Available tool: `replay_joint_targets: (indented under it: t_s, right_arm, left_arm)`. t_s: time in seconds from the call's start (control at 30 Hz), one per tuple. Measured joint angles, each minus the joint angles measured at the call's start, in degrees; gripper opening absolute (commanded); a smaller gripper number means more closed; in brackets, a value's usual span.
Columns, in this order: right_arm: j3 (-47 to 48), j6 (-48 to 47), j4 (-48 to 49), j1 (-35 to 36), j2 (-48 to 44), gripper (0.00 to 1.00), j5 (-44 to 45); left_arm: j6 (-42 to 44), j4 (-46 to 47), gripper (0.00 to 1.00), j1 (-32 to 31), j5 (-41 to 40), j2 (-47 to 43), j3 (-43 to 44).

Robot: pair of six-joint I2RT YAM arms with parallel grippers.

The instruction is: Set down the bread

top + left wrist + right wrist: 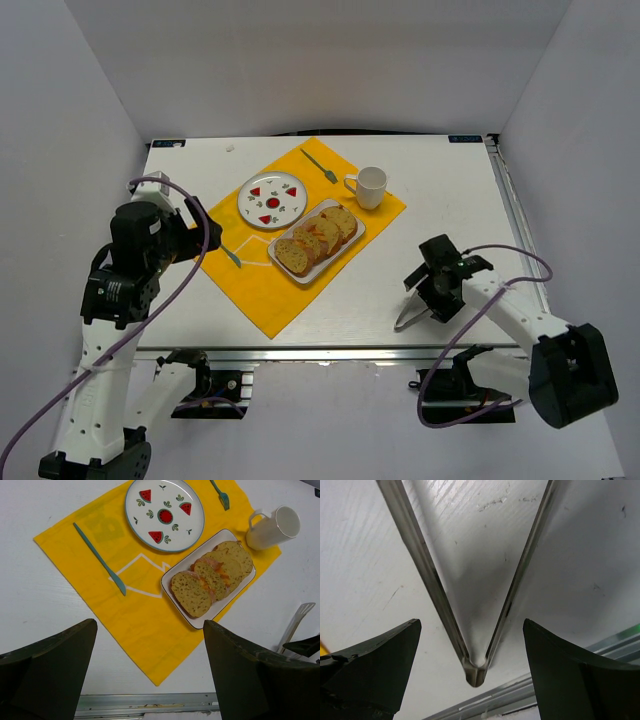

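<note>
yellow cloth covers the middle of the white worktop, and on its right part sits a white oblong tray with slices overlapped in a row; the bread is the nearest slice, lying on top at the near end of that row. beyond the tray are a round plate painted with watermelon wedges and a white mug, which is just on the cloth's far right edge. a teal knife lies left of the plate, a teal fork beyond it. my left gripper hangs above the cloth's near edge, jaws spread wide and holding nothing. my right gripper is low over the bare worktop well right of the tray, jaws wide, straddling the hinge end of metal tongs without gripping them.
</note>
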Motion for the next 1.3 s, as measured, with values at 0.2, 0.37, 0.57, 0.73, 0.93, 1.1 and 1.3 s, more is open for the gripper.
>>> replay_joint_targets:
  t_s: [0.2, 0.37, 0.57, 0.73, 0.93, 1.1, 1.3]
  right_arm:
    - [0.00, -1.86, 3.26, -0.02, 5.70, 0.89, 1.73]
    - [0.44, -3.32, 4.70, 0.07, 8.72, 0.88, 2.38]
    - [1.44, -4.63, 3.30, 0.37, 10.49, 0.66, 3.06]
    - [1.38, -4.85, 2.08, 0.37, 10.58, 0.52, 4.20]
    - [4.52, -7.26, -0.68, 1.38, 9.97, 0.49, 5.31]
    - [14.91, -13.03, -7.13, 1.79, 4.33, 0.47, 5.55]
    - [29.07, -20.15, -17.55, 1.81, -0.55, 0.48, 5.11]
  left_arm:
    - [0.28, -0.02, 0.98, -0.20, -0.52, 0.96, 0.00]
    - [0.55, -0.04, 0.98, -0.31, -1.18, 1.55, 0.00]
    - [0.61, -0.07, 0.98, -0.33, -1.60, 1.77, 0.00]
    - [0.61, -0.04, 0.98, -0.33, -1.62, 1.79, 0.00]
    - [0.59, -0.04, 0.98, -0.33, -1.64, 1.84, 0.02]
    - [0.61, 0.11, 0.98, -0.33, -1.66, 2.49, 0.83]
    - [0.61, 0.79, 0.98, -0.33, -2.21, 3.34, 2.84]
